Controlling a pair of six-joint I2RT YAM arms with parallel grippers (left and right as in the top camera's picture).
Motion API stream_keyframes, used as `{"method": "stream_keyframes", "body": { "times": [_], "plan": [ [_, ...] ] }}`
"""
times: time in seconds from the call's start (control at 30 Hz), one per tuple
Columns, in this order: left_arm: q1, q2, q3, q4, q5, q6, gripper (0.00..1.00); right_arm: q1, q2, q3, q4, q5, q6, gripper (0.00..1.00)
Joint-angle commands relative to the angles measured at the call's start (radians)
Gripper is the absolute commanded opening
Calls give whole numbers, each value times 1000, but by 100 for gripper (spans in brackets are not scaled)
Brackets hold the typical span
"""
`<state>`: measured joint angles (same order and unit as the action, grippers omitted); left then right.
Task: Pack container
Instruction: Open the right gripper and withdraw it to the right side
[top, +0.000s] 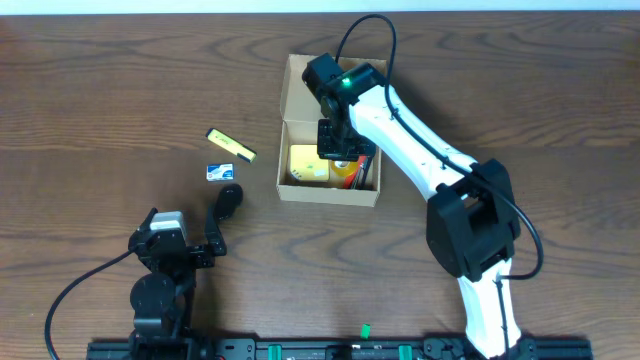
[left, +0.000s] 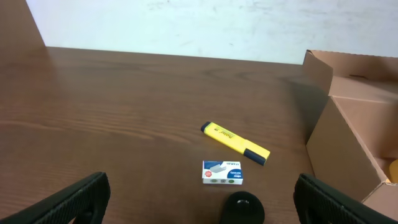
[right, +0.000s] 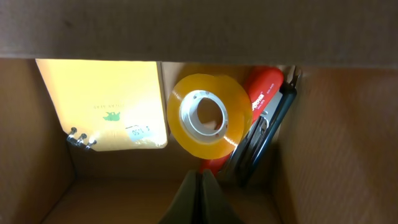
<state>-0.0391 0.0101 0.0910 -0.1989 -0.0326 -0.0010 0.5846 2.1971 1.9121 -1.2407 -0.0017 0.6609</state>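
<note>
A: Container (top: 330, 196) vs fingers?
B: Right fingers (right: 189, 199) seen pressed shut, held inside it; left fingers (left: 81, 199) spread wide, well apart.
A: Axis?
B: Long axis laid left-to-right on surface (top: 120, 80), flap (top: 305, 85) at far end.

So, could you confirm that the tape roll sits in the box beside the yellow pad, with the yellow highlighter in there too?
Not quite: the overhead view shows the yellow highlighter lying on the table, outside the container to its left. The tape roll does sit inside beside the yellow pad.
</note>
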Motion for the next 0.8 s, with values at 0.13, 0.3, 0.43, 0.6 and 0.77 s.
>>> {"method": "stream_keyframes", "body": {
  "times": [0.13, 0.3, 0.43, 0.6, 0.77],
  "plan": [
    [6, -6, -29, -8, 0, -6, 95, 3, 9, 8, -92, -18, 64, 1],
    [6, -6, -29, -8, 0, -6, 95, -7, 7, 53, -78, 13, 107, 1],
    [6, -6, -29, -8, 0, -6, 95, -29, 3, 229, -92, 91, 14, 1],
    [6, -6, -29, -8, 0, -6, 95, -29, -16, 365, -183, 103, -137, 1],
    [6, -6, -29, -8, 0, -6, 95, -6, -93, 368, -254, 112, -246, 1]
  ]
}}
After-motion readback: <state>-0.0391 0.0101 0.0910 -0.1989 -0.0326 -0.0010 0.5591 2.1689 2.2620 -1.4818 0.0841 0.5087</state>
